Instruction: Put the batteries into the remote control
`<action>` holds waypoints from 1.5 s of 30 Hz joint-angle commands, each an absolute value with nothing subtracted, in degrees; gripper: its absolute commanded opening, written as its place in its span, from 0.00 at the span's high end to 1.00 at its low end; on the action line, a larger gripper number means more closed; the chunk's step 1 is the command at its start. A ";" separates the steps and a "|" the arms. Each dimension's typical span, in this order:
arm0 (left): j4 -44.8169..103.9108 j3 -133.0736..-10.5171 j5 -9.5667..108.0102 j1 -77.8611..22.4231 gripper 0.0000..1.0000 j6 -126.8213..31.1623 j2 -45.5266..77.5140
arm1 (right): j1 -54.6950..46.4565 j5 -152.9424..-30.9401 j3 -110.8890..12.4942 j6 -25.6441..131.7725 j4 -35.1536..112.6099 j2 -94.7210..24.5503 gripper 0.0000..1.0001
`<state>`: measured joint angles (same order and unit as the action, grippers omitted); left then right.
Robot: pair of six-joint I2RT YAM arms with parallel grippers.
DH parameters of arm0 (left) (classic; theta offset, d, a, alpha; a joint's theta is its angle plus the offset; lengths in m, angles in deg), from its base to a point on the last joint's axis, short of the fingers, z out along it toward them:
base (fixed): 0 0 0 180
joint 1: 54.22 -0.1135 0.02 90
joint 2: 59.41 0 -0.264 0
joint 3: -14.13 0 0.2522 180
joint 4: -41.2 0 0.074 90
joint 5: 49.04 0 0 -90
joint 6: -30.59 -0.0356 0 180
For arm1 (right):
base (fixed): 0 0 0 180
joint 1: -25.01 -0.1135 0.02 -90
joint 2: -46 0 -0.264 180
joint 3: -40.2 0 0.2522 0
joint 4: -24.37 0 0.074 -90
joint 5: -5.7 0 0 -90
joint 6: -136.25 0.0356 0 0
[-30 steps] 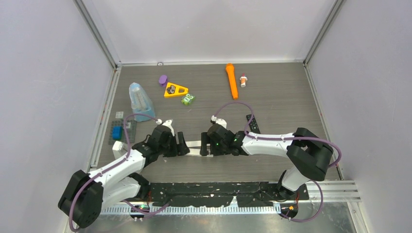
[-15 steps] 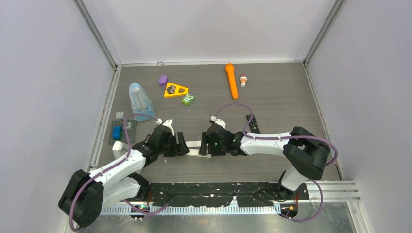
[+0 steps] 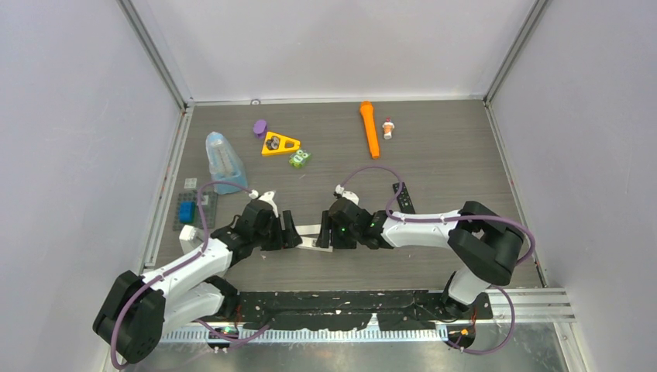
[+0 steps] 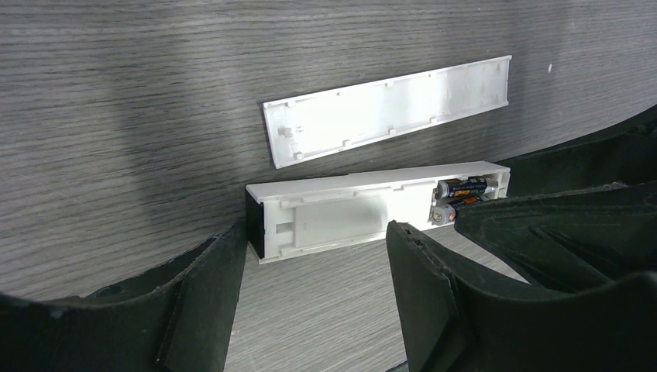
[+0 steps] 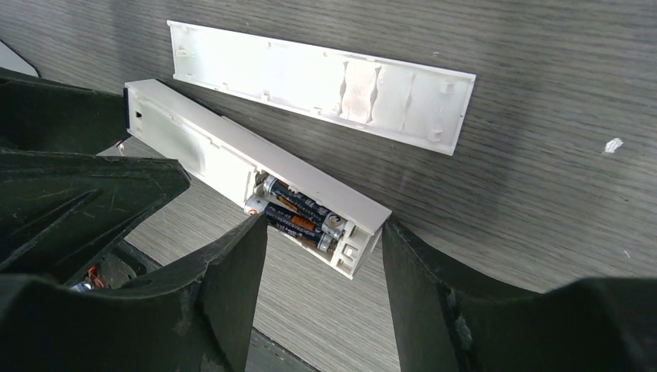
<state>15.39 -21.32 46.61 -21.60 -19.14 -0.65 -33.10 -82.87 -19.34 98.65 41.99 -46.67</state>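
The white remote control (image 4: 349, 217) lies flat on the table, back open, dark end by my left gripper's left finger. Two dark batteries (image 5: 302, 215) with orange marks sit in the compartment at its other end; they also show in the left wrist view (image 4: 463, 195). The loose white cover (image 5: 318, 81) lies just beyond it, inside up. My left gripper (image 4: 314, 256) is open and empty at the dark end. My right gripper (image 5: 324, 248) is open, its fingertips on either side of the battery end. In the top view both grippers (image 3: 290, 232) (image 3: 327, 235) face each other across the remote (image 3: 310, 237).
A black remote (image 3: 403, 198) lies right of my right wrist. At the back are an orange flashlight (image 3: 369, 128), a small figure (image 3: 388, 128), a yellow triangle (image 3: 280, 143), a green block (image 3: 299, 158) and a purple piece (image 3: 259, 126). A clear bottle (image 3: 223, 161) and a blue block (image 3: 186, 209) stand left.
My right gripper has crept slightly left, closer around the battery end of the remote. The left arm has not visibly moved, but the remote has shifted slightly left.
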 commanded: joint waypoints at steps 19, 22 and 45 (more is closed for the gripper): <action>12.24 -19.05 47.13 -21.36 0.32 -18.80 1.01 | -33.33 -83.16 -19.42 99.65 41.81 -47.52 0.20; 12.25 -19.05 47.21 -21.40 0.32 -18.79 0.97 | -33.35 -82.85 -20.64 99.10 42.65 -49.14 0.20; 12.49 -18.68 47.31 -21.39 0.33 -18.27 0.94 | -33.90 -80.43 -22.06 98.91 45.88 -54.96 0.42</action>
<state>15.41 -21.30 46.50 -21.66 -19.09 -0.54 -32.99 -80.49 -23.39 98.91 45.14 -49.66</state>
